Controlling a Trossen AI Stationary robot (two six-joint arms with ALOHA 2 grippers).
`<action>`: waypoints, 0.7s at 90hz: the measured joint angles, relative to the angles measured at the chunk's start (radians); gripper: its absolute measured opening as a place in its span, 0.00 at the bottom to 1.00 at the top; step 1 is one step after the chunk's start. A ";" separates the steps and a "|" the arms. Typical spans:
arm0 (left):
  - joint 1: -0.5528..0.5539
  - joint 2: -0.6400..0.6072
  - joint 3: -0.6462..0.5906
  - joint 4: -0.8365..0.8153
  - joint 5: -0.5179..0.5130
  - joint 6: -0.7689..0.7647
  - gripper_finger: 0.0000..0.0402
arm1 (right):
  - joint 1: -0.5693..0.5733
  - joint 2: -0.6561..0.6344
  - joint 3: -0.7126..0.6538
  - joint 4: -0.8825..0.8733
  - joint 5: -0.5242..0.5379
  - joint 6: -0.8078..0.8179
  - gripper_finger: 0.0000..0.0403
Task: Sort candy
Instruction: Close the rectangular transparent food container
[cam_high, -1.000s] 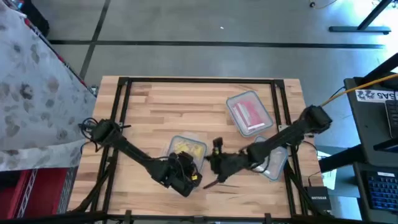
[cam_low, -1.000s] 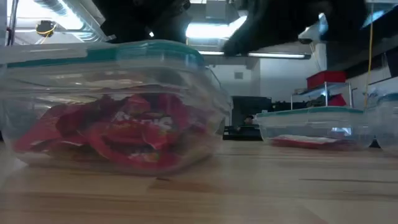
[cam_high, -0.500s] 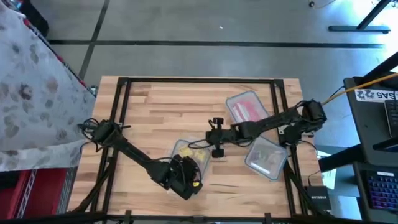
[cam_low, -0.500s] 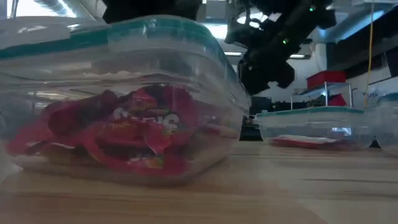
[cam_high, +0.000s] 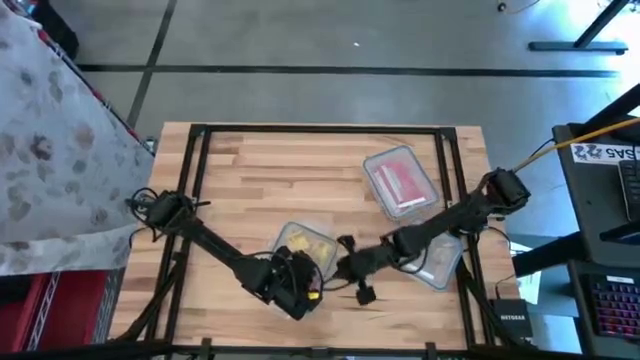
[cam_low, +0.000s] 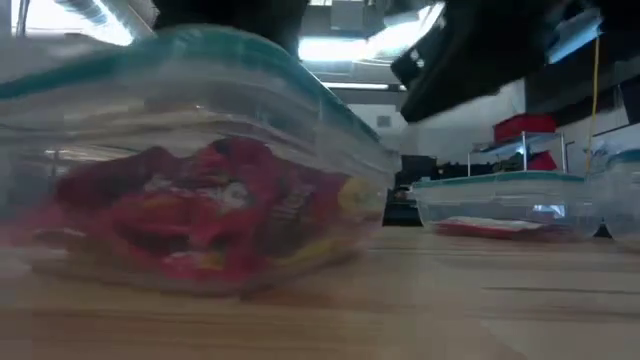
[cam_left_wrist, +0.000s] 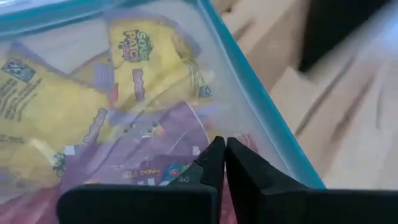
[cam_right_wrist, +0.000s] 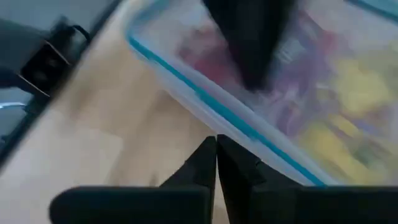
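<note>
Left claw (cam_left_wrist: 219, 149): fingers pressed together, tips meeting in the lower centre of its wrist view, poised over a clear rectangular plastic tub with a teal rim (cam_left_wrist: 249, 93); nothing visible between the tips. In the high view the left claw (cam_high: 297, 290) sits low and left of centre, at the tub's (cam_high: 303, 243) near edge. Inside this tub: the candy (cam_left_wrist: 74, 99), small flat wrapped packets, yellow ones uppermost in the wrist view, purple ones just beside the fingertips, a trace of red under them. The low view shows the same tub (cam_low: 200, 170) filling the left half of the frame, tilted, with red packets and a little yellow inside. Right claw (cam_right_wrist: 216, 152): fingers also pressed together, empty, above the bare light wooden counter (cam_right_wrist: 81, 149) just beside that tub's teal rim (cam_right_wrist: 205, 99). In the high view the right claw (cam_high: 350, 270) lies lower centre, just right of the tub, its arm running to the right edge. Farther out: a second clear tub holding red packets (cam_high: 400, 182) at upper right of the counter (cam_high: 260, 170), and a third clear tub (cam_high: 440, 260) at lower right, partly under the right arm.
</note>
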 joint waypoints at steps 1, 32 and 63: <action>0.000 0.000 0.000 0.000 -0.001 0.000 0.00 | 0.004 0.000 0.000 0.003 0.001 -0.006 0.00; 0.002 -0.033 0.063 -0.015 0.008 0.030 0.00 | -0.075 -0.057 0.061 -0.265 0.436 -0.026 0.00; 0.014 -0.085 0.083 -0.171 0.009 -0.145 0.00 | -0.230 0.004 0.015 -0.274 0.225 0.104 0.00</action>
